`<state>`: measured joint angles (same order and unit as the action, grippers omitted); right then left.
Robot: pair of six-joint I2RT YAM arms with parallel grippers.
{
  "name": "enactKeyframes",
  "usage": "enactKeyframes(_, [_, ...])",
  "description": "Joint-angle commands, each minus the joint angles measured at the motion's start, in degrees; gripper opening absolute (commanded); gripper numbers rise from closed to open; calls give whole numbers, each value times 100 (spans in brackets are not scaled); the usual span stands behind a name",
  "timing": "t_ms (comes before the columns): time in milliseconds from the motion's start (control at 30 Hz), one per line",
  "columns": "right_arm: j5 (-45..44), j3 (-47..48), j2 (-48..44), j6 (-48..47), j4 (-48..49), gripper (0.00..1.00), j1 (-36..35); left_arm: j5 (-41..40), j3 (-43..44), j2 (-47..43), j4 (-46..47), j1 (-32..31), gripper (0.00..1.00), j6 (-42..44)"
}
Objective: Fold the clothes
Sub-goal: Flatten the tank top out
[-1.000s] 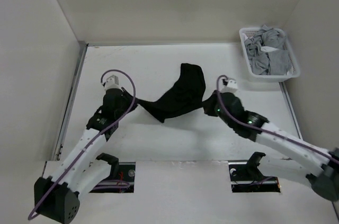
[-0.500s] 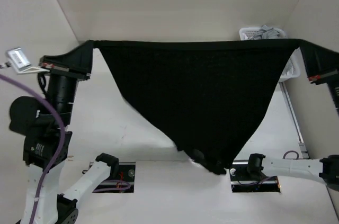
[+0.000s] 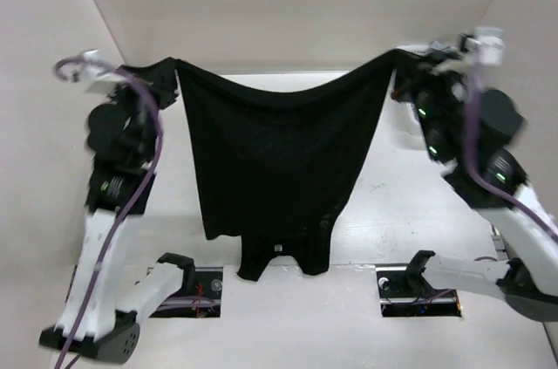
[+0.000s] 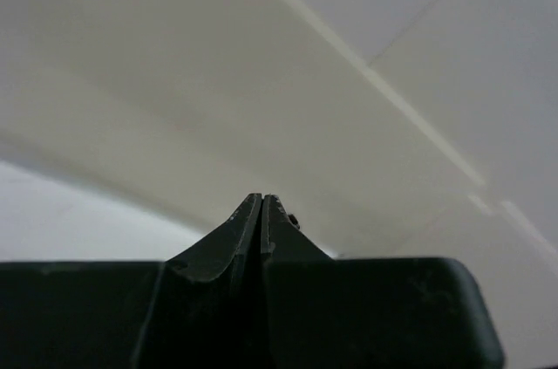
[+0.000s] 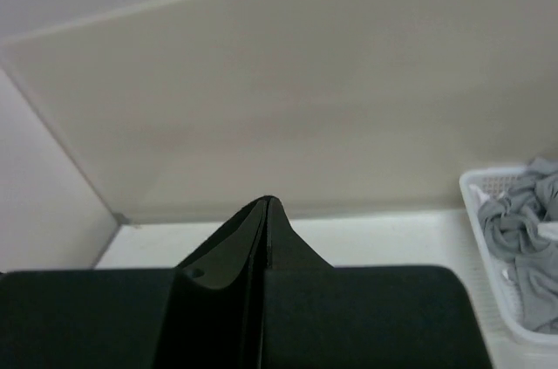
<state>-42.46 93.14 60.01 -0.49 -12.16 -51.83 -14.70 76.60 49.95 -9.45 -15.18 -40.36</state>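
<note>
My left end effector [image 3: 168, 71] and right end effector [image 3: 398, 61] are each pressed together on an upper corner of the shirt [image 3: 279, 151]. It hangs between them as a black sheet above the counter [image 3: 392, 203]. Its low end, with a white tag [image 3: 277, 249], reaches toward the near edge.

The step in hand is probably spreading the shirt flat before the first fold. To do it well, I should take up the sag in the top edge, hold both corners level, and lower them so the low end lands first and the cloth rolls out without creases.

In both wrist views the fingers meet tip to tip, and no cloth can be made out between them. Whether the low end touches the counter is unclear. The basket [image 5: 475, 181] of grey garments [image 5: 523, 229] is cut off.
</note>
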Motion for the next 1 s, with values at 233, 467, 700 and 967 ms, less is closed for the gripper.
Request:
enactKeyframes(233, [3296, 2825, 3382, 1939, -802, 0, 3051, 853, 1942, 3342, 393, 1267, 1, -543])
enactKeyframes(467, [3604, 6515, 4767, 2044, -2115, 1, 3377, 1092, 3809, 3855, 110, 1557, 1, -447])
enactKeyframes(700, [3639, 4234, 3327, 2132, -1615, 1, 3360, 1075, 3197, 3198, 277, 1611, 1, -359])
enactKeyframes(967, [3280, -914, 480, 2562, -411, 1, 2772, 425, -561, 1063, 945, 908, 1, -245])
